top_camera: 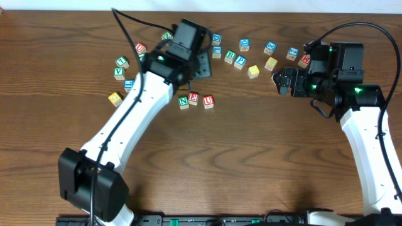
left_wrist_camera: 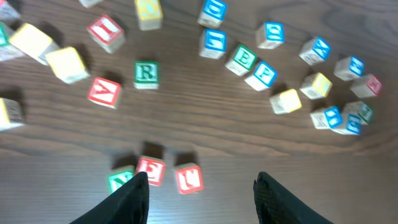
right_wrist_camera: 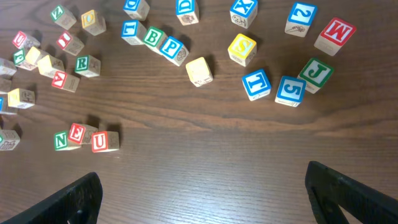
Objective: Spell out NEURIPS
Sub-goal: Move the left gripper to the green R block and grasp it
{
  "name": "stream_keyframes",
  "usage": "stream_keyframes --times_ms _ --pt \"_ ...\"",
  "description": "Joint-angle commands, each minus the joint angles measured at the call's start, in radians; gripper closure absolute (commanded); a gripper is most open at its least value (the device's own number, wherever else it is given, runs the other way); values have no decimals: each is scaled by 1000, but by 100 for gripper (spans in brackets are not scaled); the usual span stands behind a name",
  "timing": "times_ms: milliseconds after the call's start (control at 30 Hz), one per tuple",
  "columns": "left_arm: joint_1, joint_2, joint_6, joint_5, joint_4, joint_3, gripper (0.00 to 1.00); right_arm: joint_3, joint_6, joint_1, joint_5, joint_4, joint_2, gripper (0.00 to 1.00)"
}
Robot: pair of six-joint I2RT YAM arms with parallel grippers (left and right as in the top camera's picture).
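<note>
left gripper (left_wrist_camera: 201, 183): fingers (left_wrist_camera: 132, 200) moderately apart, nothing held, the U cube on the table (left_wrist_camera: 211, 134) showing between them

right gripper (right_wrist_camera: 202, 174): spread wide, also holding nothing, hovering well apart from the spelled row, over the other half of the table

nearest the arm bases: N cube (left_wrist_camera: 121, 180), E cube (left_wrist_camera: 150, 170) and U cube (left_wrist_camera: 188, 178) in a row in that order, just beside each other, E set slightly further back than its neighbours. In the left wrist view the row lies right at the left fingertips, N partly hidden behind one finger

beyond the row: R cube (left_wrist_camera: 146, 73), green letter, upright, with a red-letter cube (left_wrist_camera: 104, 92) just beside it

further out: I cube (left_wrist_camera: 104, 31), red letter, turned at an angle to the row, near two yellow cubes (left_wrist_camera: 65, 64)

toward the right arm's side: P cube (left_wrist_camera: 261, 74), blue letter, touching the green B cube (left_wrist_camera: 241, 59)

past those: yellow S cube (right_wrist_camera: 241, 48), near a pale blank-faced cube (right_wrist_camera: 199, 70) and a blue-letter cube (right_wrist_camera: 256, 83)

far edge: more loose letter cubes, mostly blue; some too blurred to read
</note>
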State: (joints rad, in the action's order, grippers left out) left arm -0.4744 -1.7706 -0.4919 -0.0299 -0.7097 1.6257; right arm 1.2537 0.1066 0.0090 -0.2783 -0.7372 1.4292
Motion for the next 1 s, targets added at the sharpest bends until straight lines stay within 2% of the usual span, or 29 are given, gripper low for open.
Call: stream_keyframes --times_ms 0,233,467,767,867,967 --pt "58 -15 93 -73 -7 4 47 20 12 6 -13 7 3 1" --pt "141 -86 148 -74 -4 105 47 20 12 6 -13 11 5 1" --pt "166 -332 185 -47 -79 365 46 20 12 6 -13 7 5 1" --pt "163 -446 184 23 -33 377 46 20 12 6 -13 0 8 1" --pt "154 -465 184 23 -34 375 39 20 12 6 -13 0 11 1" --pt "147 -489 184 23 -33 375 37 20 12 6 -12 -1 13 1"
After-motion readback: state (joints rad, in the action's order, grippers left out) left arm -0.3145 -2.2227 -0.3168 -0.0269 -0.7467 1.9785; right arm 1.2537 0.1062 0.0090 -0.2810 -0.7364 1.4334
